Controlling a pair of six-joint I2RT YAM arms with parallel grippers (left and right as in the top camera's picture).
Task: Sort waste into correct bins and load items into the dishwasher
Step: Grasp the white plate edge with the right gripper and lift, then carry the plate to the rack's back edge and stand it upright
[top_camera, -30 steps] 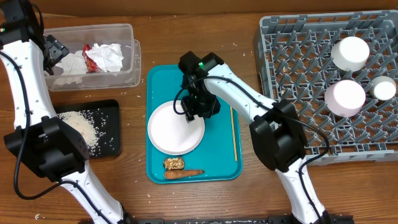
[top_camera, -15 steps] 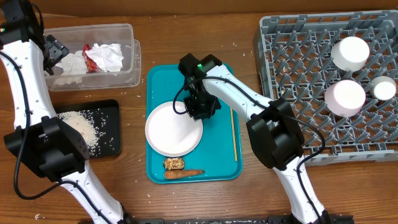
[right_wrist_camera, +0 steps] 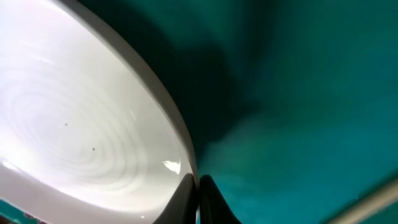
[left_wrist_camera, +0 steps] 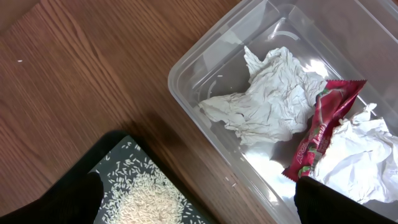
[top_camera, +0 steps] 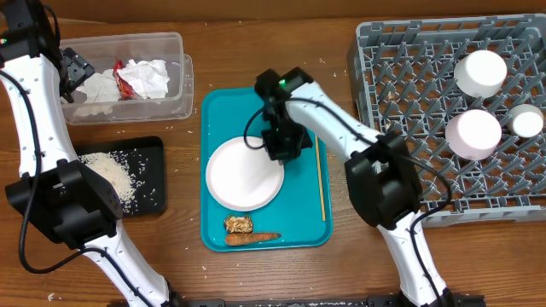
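A white plate (top_camera: 244,175) lies on the teal tray (top_camera: 220,111). My right gripper (top_camera: 280,153) is shut on the plate's right rim (right_wrist_camera: 180,134); in the right wrist view the two fingertips (right_wrist_camera: 198,190) pinch the rim with teal tray beyond it. On the tray's front lie a brown food scrap (top_camera: 238,224) and a carrot piece (top_camera: 252,238), and a chopstick (top_camera: 321,182) along its right side. My left gripper (top_camera: 75,72) hangs open over the clear bin (top_camera: 180,72), which holds crumpled paper (left_wrist_camera: 267,106) and a red wrapper (left_wrist_camera: 320,127).
A grey dishwasher rack (top_camera: 409,94) at the right holds two white cups (top_camera: 479,72) and a small one (top_camera: 526,121). A black tray with rice (top_camera: 115,175) sits at the left front. Rice grains are scattered on the wooden table.
The right gripper has closed on the plate's right rim. The plate first slid left and has now shifted back right. The left arm has not moved.
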